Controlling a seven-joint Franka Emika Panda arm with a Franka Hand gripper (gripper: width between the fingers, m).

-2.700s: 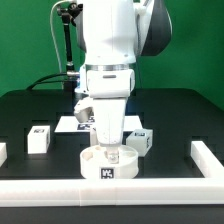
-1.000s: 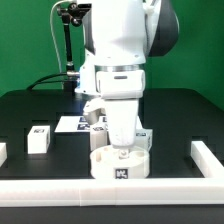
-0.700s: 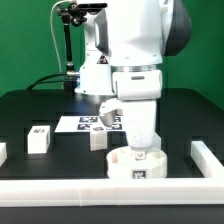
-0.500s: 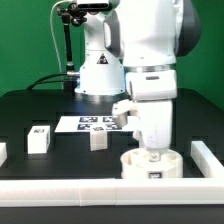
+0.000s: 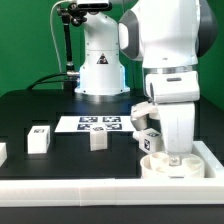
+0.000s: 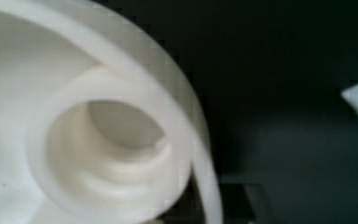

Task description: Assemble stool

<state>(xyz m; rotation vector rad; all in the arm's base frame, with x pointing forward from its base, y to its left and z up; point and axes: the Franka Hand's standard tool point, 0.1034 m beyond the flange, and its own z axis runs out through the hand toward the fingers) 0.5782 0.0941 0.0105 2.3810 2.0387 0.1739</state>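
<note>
The hand [image 5: 172, 156] is low on the seat [image 5: 160, 168], pointing straight down. Its fingers reach onto the top of the disc and, as far as I can see from the exterior view, are clamped on it near the centre. The fingertips themselves are too small to make out there, and the wrist view shows none of them. The wrist view is filled by the seat [image 6: 34, 60], very near and blurred, with one round socket [image 6: 105, 145] open towards the camera and the curved rim sweeping past it against the dark worktop [image 6: 265, 60].

The seat lies flat on the black worktop [image 5: 40, 105] at the front, far over to the exterior view's right. It sits near the white front rail [image 5: 80, 190] and the white side rail [image 5: 212, 152]; I cannot tell whether it touches either.

Just behind the seat, close by the arm's wrist, a tilted leg block [image 5: 148, 140] shows its tag. A second leg block [image 5: 98, 139] stands near the middle. A third leg block [image 5: 38, 139] stands well off to the exterior view's left. The marker board [image 5: 95, 124] lies flat behind the middle one.
</note>
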